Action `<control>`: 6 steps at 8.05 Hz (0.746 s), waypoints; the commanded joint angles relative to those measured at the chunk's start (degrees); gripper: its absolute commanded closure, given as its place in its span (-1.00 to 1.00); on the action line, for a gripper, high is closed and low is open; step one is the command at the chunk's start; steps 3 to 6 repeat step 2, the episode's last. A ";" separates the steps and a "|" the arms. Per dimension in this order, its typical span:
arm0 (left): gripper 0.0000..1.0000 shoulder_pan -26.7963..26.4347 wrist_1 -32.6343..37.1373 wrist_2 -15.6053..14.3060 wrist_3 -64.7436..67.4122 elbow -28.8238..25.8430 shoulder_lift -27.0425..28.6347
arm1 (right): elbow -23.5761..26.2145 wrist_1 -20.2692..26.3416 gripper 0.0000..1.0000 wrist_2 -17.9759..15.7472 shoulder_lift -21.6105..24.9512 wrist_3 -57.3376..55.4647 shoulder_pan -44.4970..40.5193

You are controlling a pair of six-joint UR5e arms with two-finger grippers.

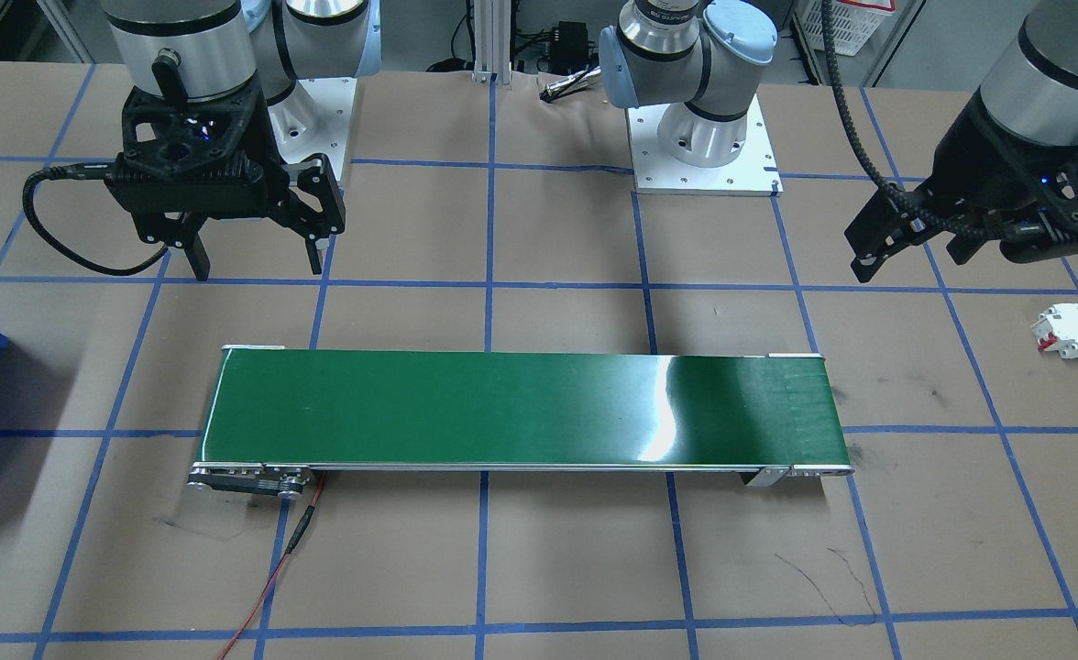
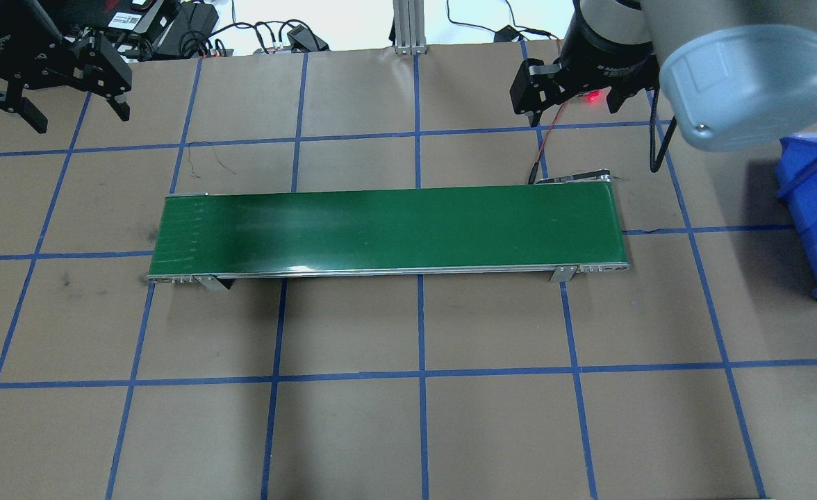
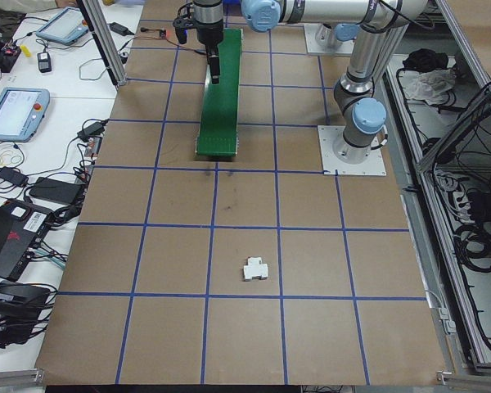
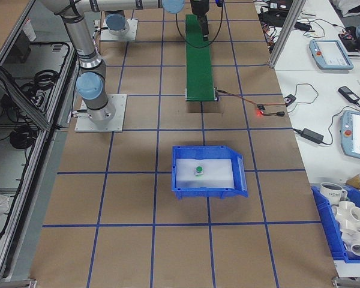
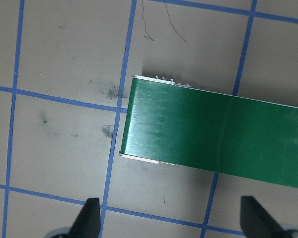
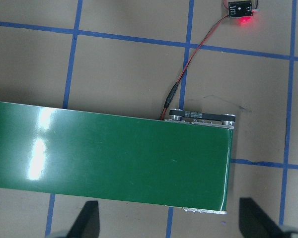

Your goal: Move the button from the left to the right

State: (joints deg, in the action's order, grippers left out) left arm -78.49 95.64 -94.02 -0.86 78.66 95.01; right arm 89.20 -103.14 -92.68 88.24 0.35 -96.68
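Green-capped button point(image 4: 198, 170) lies in blue bin point(image 4: 209, 191); green conveyor belt point(image 2: 388, 231) bare on desk point(image 2: 408, 389). Left hand point(image 5: 170, 218) and right hand point(image 6: 169, 220) both spread wide, holding nothing.

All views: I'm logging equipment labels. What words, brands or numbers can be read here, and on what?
No text reads clearly.
White sticker on the left arm: print too small.
Lettering on the right arm's wrist ring: blurred.
Lettering on the left arm's shoulder joint: blurred, upside down.
Mug: lettering too small.
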 commanded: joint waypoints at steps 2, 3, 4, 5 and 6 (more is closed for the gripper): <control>-1.00 0.00 -0.01 -0.02 -0.02 0.00 0.00 | 0.00 -0.04 -1.00 -0.04 0.00 0.09 0.18; -1.00 0.00 -0.01 -0.02 -0.02 0.00 0.00 | 0.00 -0.04 -1.00 -0.04 0.00 0.09 0.18; -1.00 0.00 -0.01 -0.02 -0.02 0.00 0.00 | 0.00 -0.04 -1.00 -0.04 0.00 0.09 0.18; -1.00 0.00 -0.01 -0.02 -0.02 0.00 0.00 | 0.00 -0.04 -1.00 -0.04 0.00 0.09 0.18; -1.00 0.00 -0.01 -0.02 -0.02 0.00 0.00 | 0.00 -0.04 -1.00 -0.04 0.00 0.09 0.18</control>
